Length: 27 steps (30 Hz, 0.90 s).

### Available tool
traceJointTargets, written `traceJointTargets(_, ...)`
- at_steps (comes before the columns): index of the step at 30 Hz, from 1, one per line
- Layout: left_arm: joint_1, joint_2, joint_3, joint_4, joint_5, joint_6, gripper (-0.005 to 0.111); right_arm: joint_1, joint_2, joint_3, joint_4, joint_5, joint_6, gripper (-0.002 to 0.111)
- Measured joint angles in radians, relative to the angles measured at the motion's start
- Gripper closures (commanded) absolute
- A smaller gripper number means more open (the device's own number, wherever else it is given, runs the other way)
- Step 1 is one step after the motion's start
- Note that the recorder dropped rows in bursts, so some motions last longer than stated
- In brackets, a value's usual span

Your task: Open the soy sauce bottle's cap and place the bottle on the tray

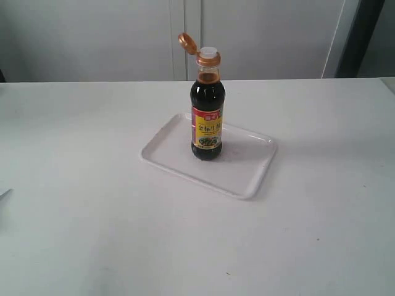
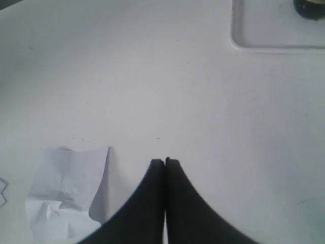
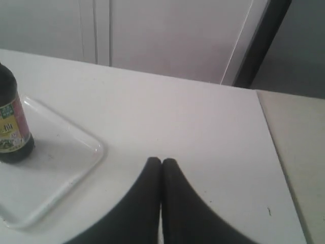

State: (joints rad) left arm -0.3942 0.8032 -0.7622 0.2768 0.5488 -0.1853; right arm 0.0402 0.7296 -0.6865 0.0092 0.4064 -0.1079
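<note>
The soy sauce bottle [image 1: 207, 117] stands upright on the white tray [image 1: 247, 166] in the middle of the table. Its orange-brown cap [image 1: 187, 42] is flipped open to the side, baring the white spout [image 1: 208, 54]. Neither gripper shows in the exterior view. My left gripper [image 2: 164, 161] is shut with nothing between its fingers, over bare table, well away from the tray corner [image 2: 244, 35] and the bottle base [image 2: 310, 7]. My right gripper [image 3: 161, 161] is shut and empty too, off to the side of the tray [image 3: 76, 168] and bottle [image 3: 12, 127].
A crumpled white paper [image 2: 66, 193] lies on the table beside my left gripper. White cabinet doors [image 1: 185, 37] stand behind the table. The table's right edge [image 3: 264, 122] runs to the right of my right gripper, with a beige surface beyond it.
</note>
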Motion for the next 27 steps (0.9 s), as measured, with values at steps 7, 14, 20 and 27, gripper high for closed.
traceJointTargets(7, 0.000, -0.136, 0.103, -0.003, -0.093, -0.025, 0.107, 0.000, -0.105, 0.124, 0.002, -0.129, 0.002, 0.108)
traceJointTargets(14, 0.000, -0.255, 0.202, -0.006, -0.175, -0.068, 0.107, 0.000, -0.209, 0.201, 0.014, -0.226, 0.002, 0.108)
traceJointTargets(20, 0.000, -0.348, 0.222, -0.019, -0.175, -0.083, 0.107, 0.000, -0.308, 0.242, 0.015, -0.265, 0.002, 0.108)
traceJointTargets(27, 0.000, -0.481, 0.250, -0.023, -0.139, -0.084, 0.107, 0.000, -0.371, 0.279, 0.015, -0.259, 0.002, 0.108)
